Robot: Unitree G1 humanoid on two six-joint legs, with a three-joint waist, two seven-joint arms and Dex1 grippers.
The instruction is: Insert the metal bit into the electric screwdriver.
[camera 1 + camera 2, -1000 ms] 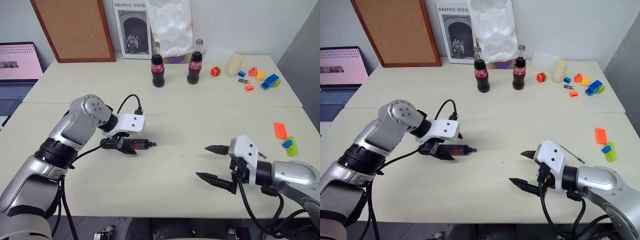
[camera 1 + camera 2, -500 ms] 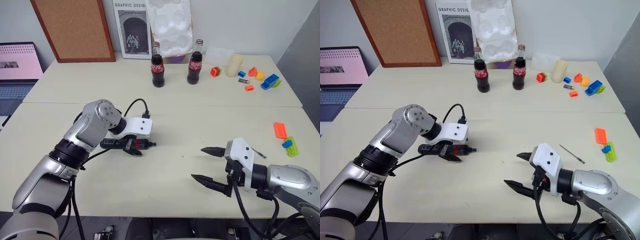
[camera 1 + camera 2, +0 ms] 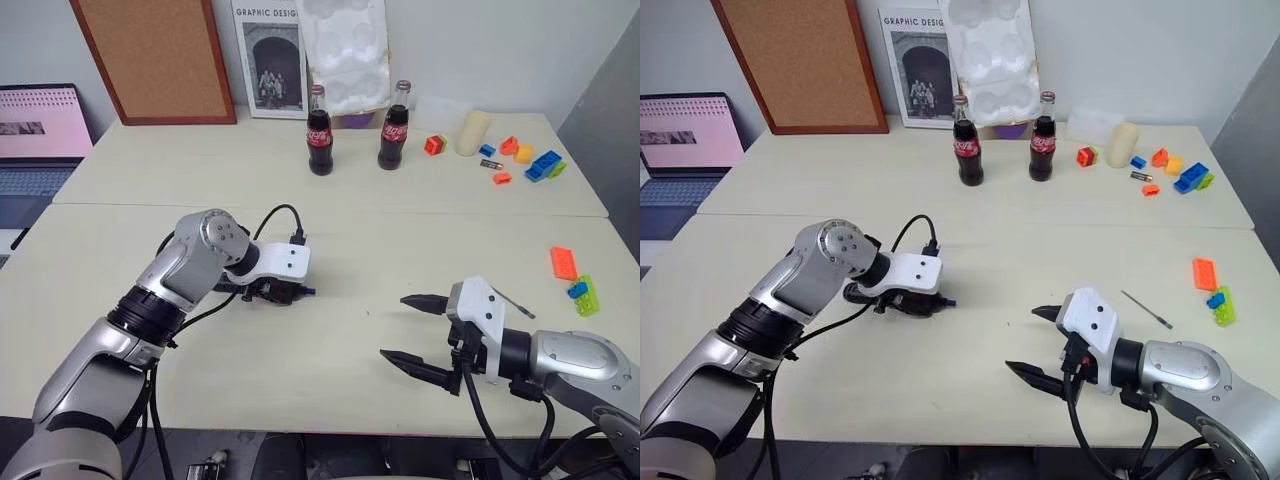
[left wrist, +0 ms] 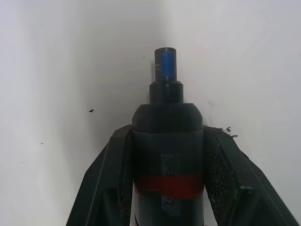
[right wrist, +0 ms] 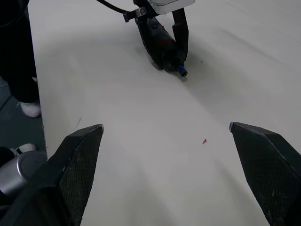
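The electric screwdriver (image 4: 167, 155) lies on the table at the left, black with a red band and a blue-marked tip (image 3: 306, 292) pointing right. My left gripper (image 3: 274, 293) reaches down over it and is shut on its body, one black finger (image 4: 109, 169) against each side. The metal bit (image 3: 1146, 309), a thin grey rod, lies on the table at the right, just behind my right arm. Well above the table near the front edge, my right gripper (image 3: 393, 326) stands open and holds nothing. In the right wrist view the screwdriver (image 5: 162, 44) lies ahead of the wide-spread fingers (image 5: 80, 160).
Two cola bottles (image 3: 320, 143) stand at the back centre before a poster and white foam packing. Toy bricks (image 3: 540, 163), a small battery and a cream cylinder (image 3: 469, 131) lie at the back right. More bricks (image 3: 572, 275) sit at the right edge. A laptop (image 3: 35, 140) is far left.
My left gripper slid right along the screwdriver toward its tip and shut on it. The right gripper stayed open in place.
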